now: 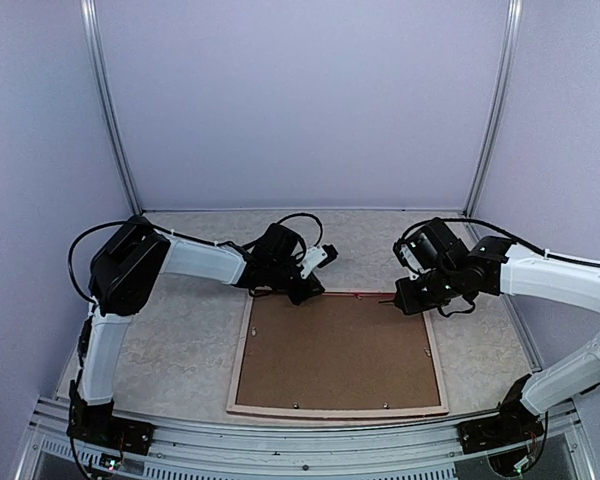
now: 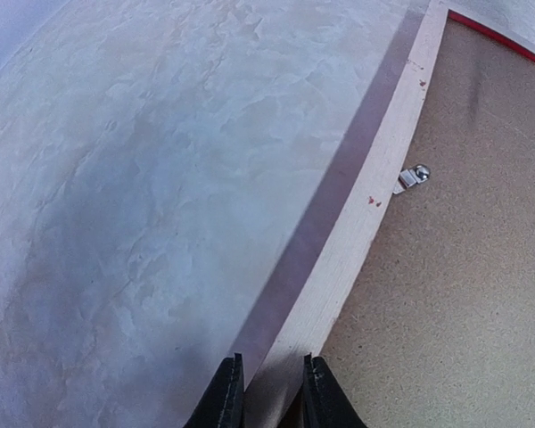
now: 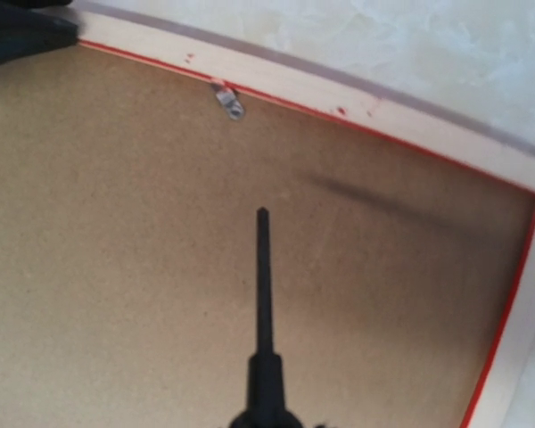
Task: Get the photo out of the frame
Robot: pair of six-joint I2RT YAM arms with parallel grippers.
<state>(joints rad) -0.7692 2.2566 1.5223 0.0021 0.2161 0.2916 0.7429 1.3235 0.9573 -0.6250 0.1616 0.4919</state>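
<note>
The frame [image 1: 242, 370] lies face down, its pale wood back up and a thin red line along the inner edge [image 3: 508, 294]. A brown backing board [image 1: 340, 350] fills it and hides the photo. My left gripper [image 1: 308, 290] is at the far left corner, its fingers astride the wooden rail [image 2: 374, 205] and closing on both sides of it. At the far right corner my right gripper [image 1: 410, 295] is shut on a dark screwdriver [image 3: 264, 294]. The tip hovers over the board [image 3: 116, 267] below a metal tab [image 3: 227, 101].
The same metal tab [image 2: 416, 176] sits on the rail's inner edge ahead of my left fingers [image 2: 227, 397]. More small tabs dot the near rail [image 1: 295, 406] and right rail [image 1: 427, 350]. Pale mottled tabletop [image 2: 160, 178] surrounds the frame; purple walls enclose it.
</note>
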